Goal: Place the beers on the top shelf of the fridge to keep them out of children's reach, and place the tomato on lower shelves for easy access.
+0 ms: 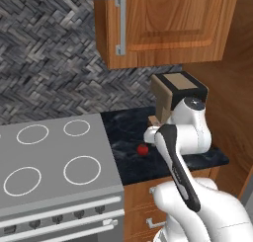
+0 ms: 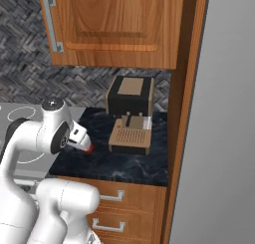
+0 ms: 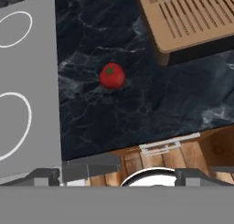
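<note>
I'm holding the gripper (image 3: 119, 173) with its jaws spread wide and empty, looking down at the tomato (image 3: 112, 76). It's sitting on the dark counter (image 3: 137, 113), ahead of and below the jaws, slightly left of centre; being round, it's offering no preferred grasp axis.

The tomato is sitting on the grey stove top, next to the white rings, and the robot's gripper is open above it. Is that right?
Not quite. The tomato sits on the dark marble counter, beside the stove, not on it. The hand view shows this. The rest is right: the gripper is open above it.
</note>
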You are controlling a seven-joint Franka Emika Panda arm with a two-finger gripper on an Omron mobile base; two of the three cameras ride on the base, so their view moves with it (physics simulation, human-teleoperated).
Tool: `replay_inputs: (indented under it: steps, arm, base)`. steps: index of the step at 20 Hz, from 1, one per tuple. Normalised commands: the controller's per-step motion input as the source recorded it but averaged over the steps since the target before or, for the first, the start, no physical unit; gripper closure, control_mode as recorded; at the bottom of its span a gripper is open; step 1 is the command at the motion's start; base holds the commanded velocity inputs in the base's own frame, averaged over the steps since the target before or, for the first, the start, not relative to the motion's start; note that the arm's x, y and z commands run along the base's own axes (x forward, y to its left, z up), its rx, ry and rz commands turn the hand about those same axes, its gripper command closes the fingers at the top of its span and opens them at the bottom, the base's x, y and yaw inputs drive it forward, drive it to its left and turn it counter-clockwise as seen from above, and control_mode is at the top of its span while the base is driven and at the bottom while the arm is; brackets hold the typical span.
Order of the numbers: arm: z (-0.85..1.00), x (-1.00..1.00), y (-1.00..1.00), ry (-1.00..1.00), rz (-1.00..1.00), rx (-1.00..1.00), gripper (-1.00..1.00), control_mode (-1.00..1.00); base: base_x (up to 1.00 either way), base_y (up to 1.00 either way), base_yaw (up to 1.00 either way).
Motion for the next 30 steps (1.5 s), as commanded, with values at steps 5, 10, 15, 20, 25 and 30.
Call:
replay_inputs:
  steps: [5,10,15,20,25,30]
  arm:
    - [-0.27,0.34,0.07,0.03,0.0,0.0,-1.0,-1.0]
    - [-0.28,0.37,0.14,0.0,0.0,0.0,-1.0,-1.0]
    - [-0.28,0.35,0.06,0.0,0.0,0.0,-1.0,-1.0]
    - [-0.28,0.32,0.0,0.01,0.0,0.0,-1.0,-1.0]
    - [-0.28,0.31,0.0,0.0,0.0,0.0,-1.0,-1.0]
    - [-0.26,0.29,0.0,0.0,0.0,0.0,-1.0,-1.0]
  base:
    - [0.0,0.0,0.0]
    - [0.0,0.0,0.0]
    - [0.0,0.0,0.0]
    - [0.0,0.0,0.0]
    - [0.0,0.0,0.0]
    - [0.0,0.0,0.0]
